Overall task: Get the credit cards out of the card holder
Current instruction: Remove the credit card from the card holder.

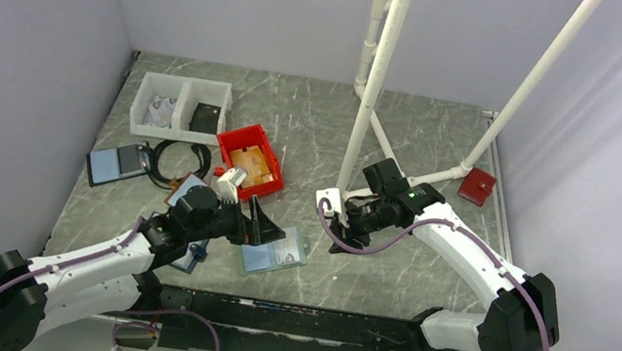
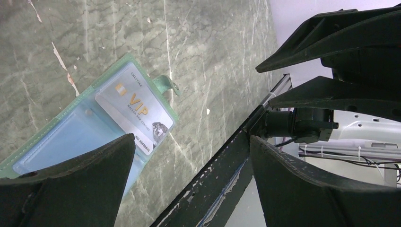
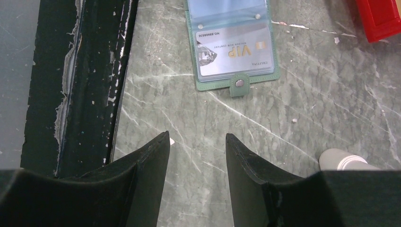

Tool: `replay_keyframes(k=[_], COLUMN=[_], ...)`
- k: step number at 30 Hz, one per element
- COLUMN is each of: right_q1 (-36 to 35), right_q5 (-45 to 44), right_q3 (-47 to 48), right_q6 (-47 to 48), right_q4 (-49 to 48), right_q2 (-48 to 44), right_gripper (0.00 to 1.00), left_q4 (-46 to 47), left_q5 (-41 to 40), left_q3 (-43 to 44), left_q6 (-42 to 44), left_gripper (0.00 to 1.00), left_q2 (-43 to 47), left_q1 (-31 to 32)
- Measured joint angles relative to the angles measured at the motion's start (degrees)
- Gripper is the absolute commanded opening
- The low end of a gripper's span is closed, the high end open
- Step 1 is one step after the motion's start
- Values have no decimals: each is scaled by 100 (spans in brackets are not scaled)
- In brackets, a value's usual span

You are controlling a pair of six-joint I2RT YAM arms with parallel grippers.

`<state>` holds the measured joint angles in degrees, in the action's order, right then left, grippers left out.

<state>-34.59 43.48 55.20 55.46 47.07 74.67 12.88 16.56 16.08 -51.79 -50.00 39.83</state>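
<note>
One card is showing clearly: a pale silver rectangular VIP card [image 3: 234,53], being carried in the end clear pocket of the flat bifold card holder with the teal-green edge and pale blue plastic panels [image 3: 230,19]. The holder is lying open and flat on the grey-green marbled worktop [image 3: 302,123], near the black rail [image 3: 90,71] at the near edge, with its small snap tab [image 3: 239,85] pointing toward the right arm. Whether more cards are being held in the other pockets cannot be told.

- Left fingers [image 2: 80,184]: being held wide apart, empty, poised at the holder's blue panel end. Whether they are touching it cannot be told.
- Right fingers [image 3: 149,170]: likewise being held apart, empty, off the holder on the tab side, with bare worktop between.

Step in hand, as judged: the holder is being lined up for pinning by one arm while the card is drawn by the other.

Doing it well:
- The blue panel end is best pressed flat by the left fingers, clear of the VIP pocket, so the holder is not dragged.
- The pocket mouth is to be located first; its side cannot be read for certain.
- The card looks thin and slick, so a shallow edge-on pinch is being called for, drawn along the pocket rather than lifted.

Risks: the film being pinched along with the card, or the whole holder sliding toward the rail.
</note>
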Motion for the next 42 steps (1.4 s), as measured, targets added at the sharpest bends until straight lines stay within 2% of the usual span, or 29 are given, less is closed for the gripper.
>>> replay_keyframes(k=[42], right_q1=[0], right_q5=[-4], right_q3=[-2], right_q6=[0], right_q4=[0], right_q2=[0], right_gripper=[50], left_q4=[258], left_q5=[-2], left_q3=[-76], left_q6=[-50], left_gripper=[96], left_q2=[-125], left_q1=[2])
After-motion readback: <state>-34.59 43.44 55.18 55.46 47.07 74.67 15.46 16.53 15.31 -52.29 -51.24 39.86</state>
